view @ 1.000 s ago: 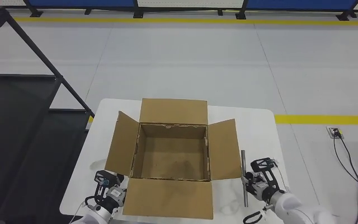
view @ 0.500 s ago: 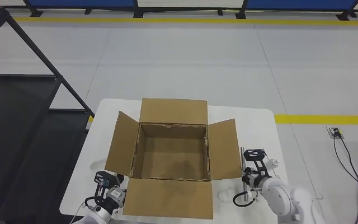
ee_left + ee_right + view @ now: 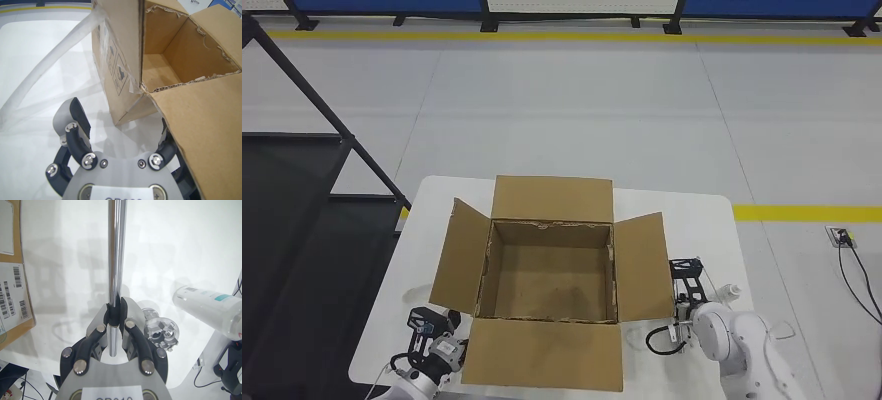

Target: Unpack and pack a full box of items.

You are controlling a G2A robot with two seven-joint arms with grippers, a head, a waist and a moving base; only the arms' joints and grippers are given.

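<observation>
Noting left gripper (image 3: pixel 119 115) spread wide and holding nothing, just beside near-left corner of cardboard box (image 3: pixel 121 62). Flaps open, nothing seen inside. Further right, just past box's right flap: right gripper (image 3: pixel 115 311) pinching polished steel rod (image 3: pixel 115 256) near its middle, far half pointing away over surface (image 3: pixel 170 247). Probably stiff, slick, heavy for its width. Likely to lever or slip in an end grip, so better taken near middle. Beyond that, metal hub fitting (image 3: pixel 160 330), then white bottle (image 3: pixel 206 308) lying flat.
</observation>
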